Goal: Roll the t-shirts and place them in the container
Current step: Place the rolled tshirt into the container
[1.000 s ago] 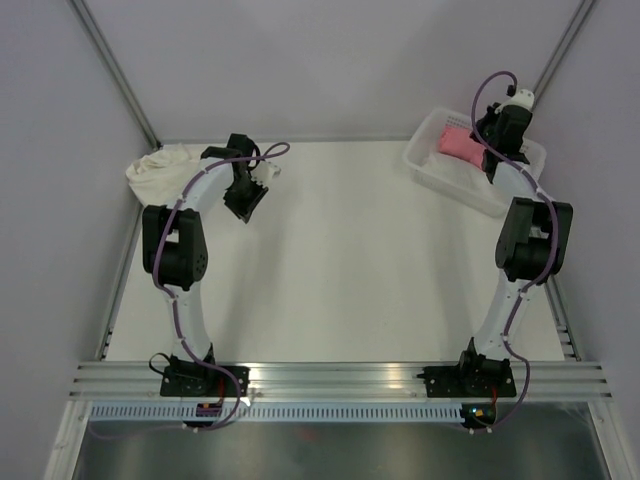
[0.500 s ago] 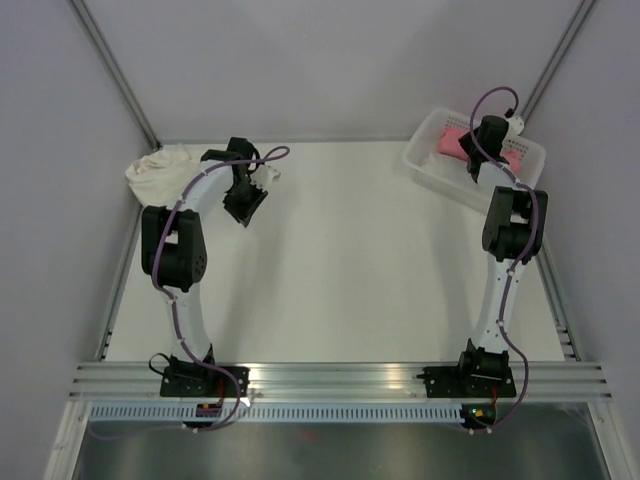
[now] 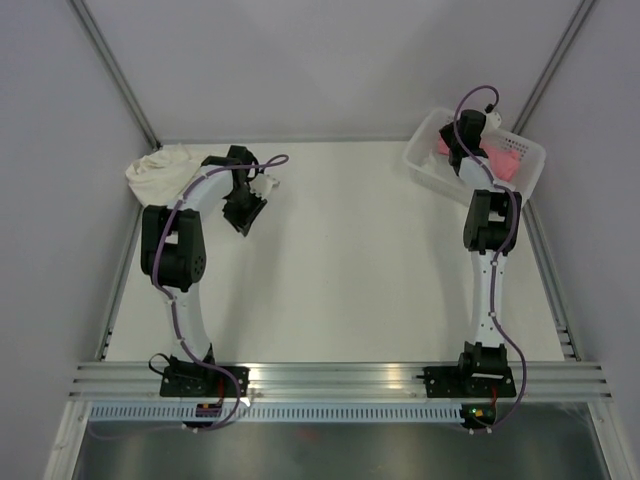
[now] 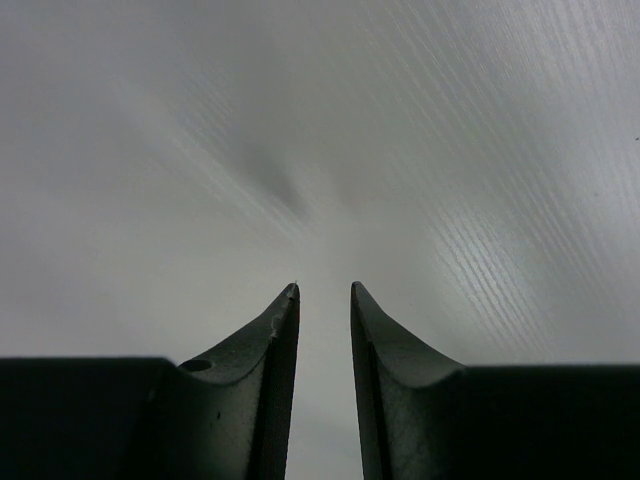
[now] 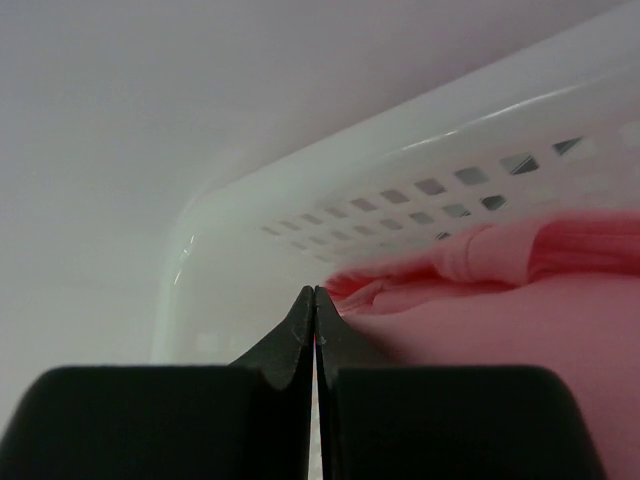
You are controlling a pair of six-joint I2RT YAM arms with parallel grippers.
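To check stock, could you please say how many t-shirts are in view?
2. The pink t-shirt lies in the basket at the far right; the cream t-shirt is bunched at the far-left corner of the table. Others may hide under the pink one.

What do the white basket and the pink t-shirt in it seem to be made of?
The basket: probably moulded plastic, white, glossy; rows of holes, shine on the rim. The pink t-shirt: soft matt fabric, perhaps cotton; it lies in folds.
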